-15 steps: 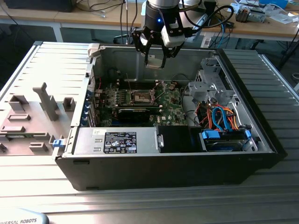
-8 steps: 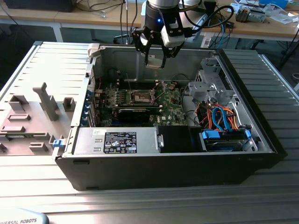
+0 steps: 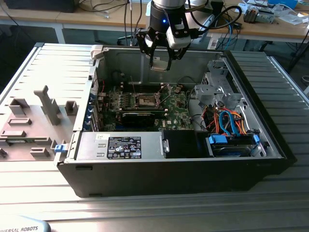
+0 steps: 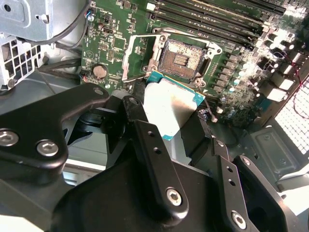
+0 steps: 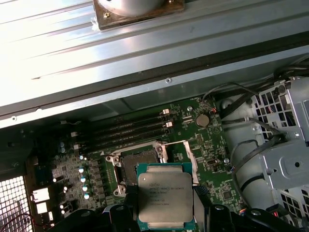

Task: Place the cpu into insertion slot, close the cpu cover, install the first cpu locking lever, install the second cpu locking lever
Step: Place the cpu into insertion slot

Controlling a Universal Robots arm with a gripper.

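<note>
The pincer (image 3: 160,62) is clamped on the cpu (image 5: 165,197) by two opposite edges, silver-grey top toward the wrist cameras, and hangs inside the open computer case (image 3: 169,174), at about one o'clock from the insertion slot (image 3: 146,100) in the exterior view. The slot lies bare and the cpu cover (image 4: 127,58) stands open beside it, so I judge that the first step, placing the chip, is in hand. That placing, I think, calls for squaring the chip with the socket rim, keeping it level and clear of the raised cover.
</note>
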